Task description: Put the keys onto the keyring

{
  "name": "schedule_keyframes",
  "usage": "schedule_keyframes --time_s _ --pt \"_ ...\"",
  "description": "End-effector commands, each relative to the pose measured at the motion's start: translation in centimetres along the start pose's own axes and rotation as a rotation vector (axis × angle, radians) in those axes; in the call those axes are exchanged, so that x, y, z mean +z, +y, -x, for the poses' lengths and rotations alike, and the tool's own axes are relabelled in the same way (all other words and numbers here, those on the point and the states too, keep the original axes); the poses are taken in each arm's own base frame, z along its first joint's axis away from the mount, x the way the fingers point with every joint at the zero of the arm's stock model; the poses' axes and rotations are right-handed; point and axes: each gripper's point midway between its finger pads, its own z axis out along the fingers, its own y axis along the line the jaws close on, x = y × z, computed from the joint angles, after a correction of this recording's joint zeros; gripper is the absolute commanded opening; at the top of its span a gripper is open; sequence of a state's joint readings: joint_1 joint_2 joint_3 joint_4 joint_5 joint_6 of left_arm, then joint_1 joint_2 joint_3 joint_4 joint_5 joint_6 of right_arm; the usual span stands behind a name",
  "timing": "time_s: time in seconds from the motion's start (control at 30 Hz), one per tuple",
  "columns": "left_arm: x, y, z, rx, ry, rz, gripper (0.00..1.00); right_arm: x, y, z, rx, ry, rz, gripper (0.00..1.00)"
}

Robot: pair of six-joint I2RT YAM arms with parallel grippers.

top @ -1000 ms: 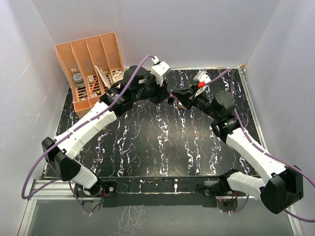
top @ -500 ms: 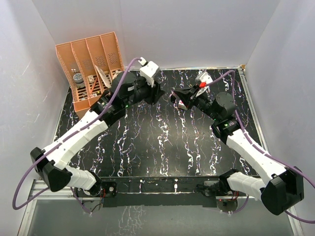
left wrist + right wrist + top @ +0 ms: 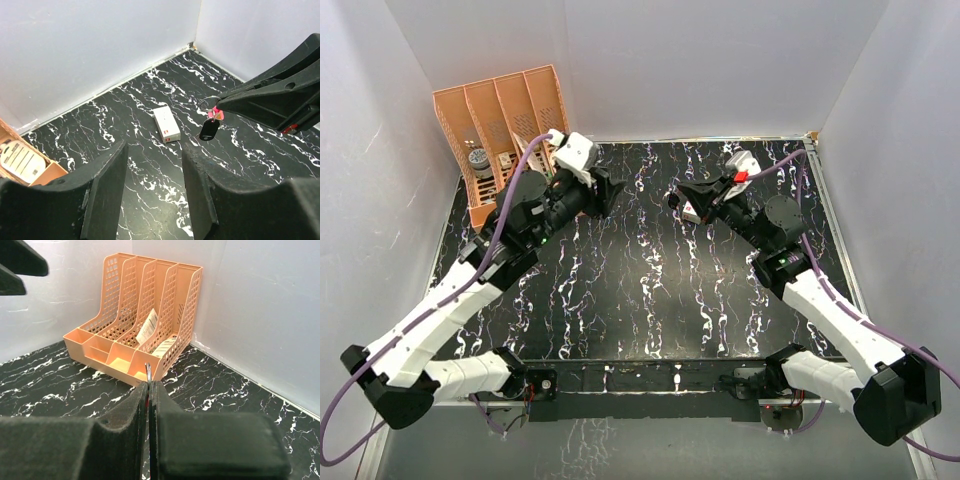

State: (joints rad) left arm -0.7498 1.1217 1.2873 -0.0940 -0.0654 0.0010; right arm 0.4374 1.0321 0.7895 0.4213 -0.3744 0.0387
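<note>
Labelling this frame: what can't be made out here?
- Right wrist: the right gripper, shut, hides the keyring except a sliver of its ring.
- Top external: keyring too small, lost against the gripper.
- Left wrist: keys too small to tell from the strap and black tag; orange organizer cut off by the edge.

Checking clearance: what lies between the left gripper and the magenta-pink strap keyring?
Nothing; in the top view only bare black marbled table separates the left gripper from the keyring. The small white rectangular box lies past it.
</note>
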Motion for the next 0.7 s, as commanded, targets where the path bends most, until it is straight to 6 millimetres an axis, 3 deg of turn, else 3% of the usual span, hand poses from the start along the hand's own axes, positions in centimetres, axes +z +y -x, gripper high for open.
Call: schedule_keyframes --time_s 0.0,0.13,0.3,0.67 --pt "-2.0 1.0 2.6 -0.015 -0.101 0.050 0.46 0.4 -0.3 5.1 -0.005 -0.118 -0.022 0.00" --pt "-2.8 1.0 3.2 -0.026 -0.126 0.047 0.51 0.7 -0.1 5.4 0.009 -0.109 -0.004 0.00" --pt "-3.3 1.1 3.7 -0.058 -0.155 0.058 0.63 0.7 0.4 6.0 0.040 -0.135 0.018 0.00" --pt "-2.6 0.6 3.6 -0.103 -0.186 0.038 0.90 0.8 1.0 6.3 0.061 -0.159 0.048 0.00"
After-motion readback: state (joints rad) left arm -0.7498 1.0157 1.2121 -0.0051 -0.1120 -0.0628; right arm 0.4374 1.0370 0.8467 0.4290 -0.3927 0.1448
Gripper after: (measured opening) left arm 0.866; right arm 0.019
